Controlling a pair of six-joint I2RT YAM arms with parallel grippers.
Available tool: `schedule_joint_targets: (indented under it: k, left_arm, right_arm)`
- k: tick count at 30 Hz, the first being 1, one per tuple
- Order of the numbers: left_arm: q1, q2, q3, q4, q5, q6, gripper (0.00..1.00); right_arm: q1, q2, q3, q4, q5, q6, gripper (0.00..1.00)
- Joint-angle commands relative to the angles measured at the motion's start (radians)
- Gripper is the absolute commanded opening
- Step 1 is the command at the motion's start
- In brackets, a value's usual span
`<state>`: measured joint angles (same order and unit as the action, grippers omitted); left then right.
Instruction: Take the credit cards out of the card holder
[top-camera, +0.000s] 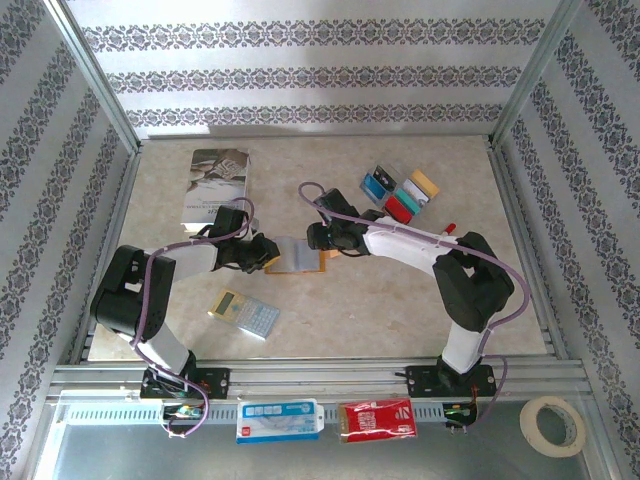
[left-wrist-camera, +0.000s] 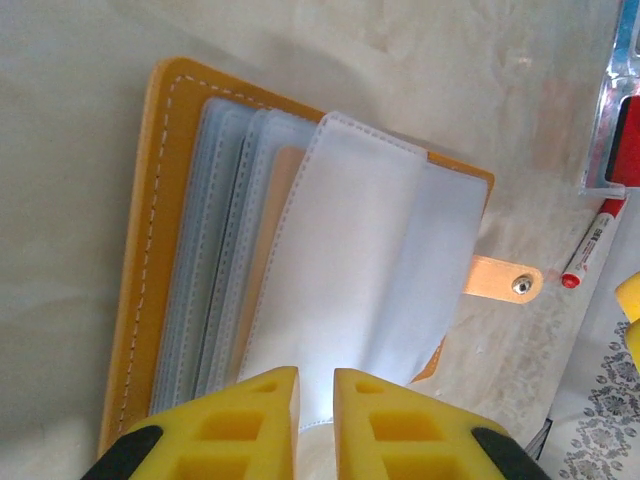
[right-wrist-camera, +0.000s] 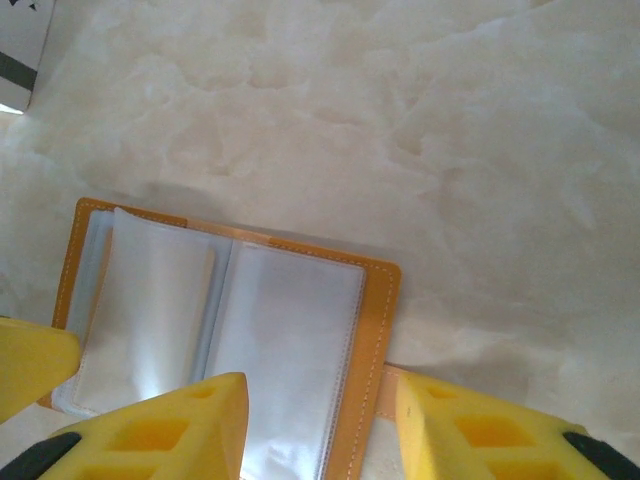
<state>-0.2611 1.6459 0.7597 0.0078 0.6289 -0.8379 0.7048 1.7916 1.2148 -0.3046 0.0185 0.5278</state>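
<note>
From above, the flat orange-tan leather card holder (top-camera: 297, 256) lies open near the middle of the pale marble-patterned bench (top-camera: 380, 310), between the two arms. The left gripper (top-camera: 268, 254) is at its left edge and the right gripper (top-camera: 322, 238) just beside its right edge. This view is too small to show how the jaws stand.

The small thin plastic credit cards (top-camera: 400, 195) lie in a loose cluster toward the far right of the bench, well apart from the card holder. They are blue, teal, red and gold. A grey paperback book (top-camera: 218, 185) sits at the far left. A grey-and-yellow calculator (top-camera: 245, 313) lies nearer the arm bases.

The left wrist camera gives the detail the overhead view lacks. The left gripper (left-wrist-camera: 315, 385) has its yellow fingers (left-wrist-camera: 240, 425) almost together, over one translucent plastic sleeve (left-wrist-camera: 350, 260) of the card holder (left-wrist-camera: 160, 250), which curves up away from the stack of other sleeves. White stitching runs along the leather border. A small leather tab with a metal snap (left-wrist-camera: 505, 280) sticks out of the far edge. A red marker pen (left-wrist-camera: 592, 243) lies on the bench beyond it.

The right wrist camera looks at the card holder (right-wrist-camera: 380, 330) from the opposite side, with two clear sleeves spread flat. The right gripper (right-wrist-camera: 320, 400) hangs over the stitched edge with its fingers (right-wrist-camera: 165, 435) spread wide apart, holding nothing. The strap of the tab shows between them.
</note>
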Motion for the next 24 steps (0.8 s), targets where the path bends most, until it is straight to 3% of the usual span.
schedule_joint_targets:
  k: [1, 15, 24]
  left_arm:
    - [-0.01, 0.032, 0.003, -0.027, 0.009, 0.03, 0.18]
    - [-0.01, 0.034, -0.018, -0.02, 0.026, 0.036, 0.18]
    - [-0.01, 0.024, -0.028, 0.008, 0.026, 0.013, 0.19]
  right_arm:
    - [0.026, 0.051, 0.063, -0.025, -0.043, -0.017, 0.45]
    - [0.076, 0.287, 0.282, -0.128, -0.114, -0.045, 0.47]
    - [0.066, 0.339, 0.298, -0.159, -0.114, -0.023, 0.44]
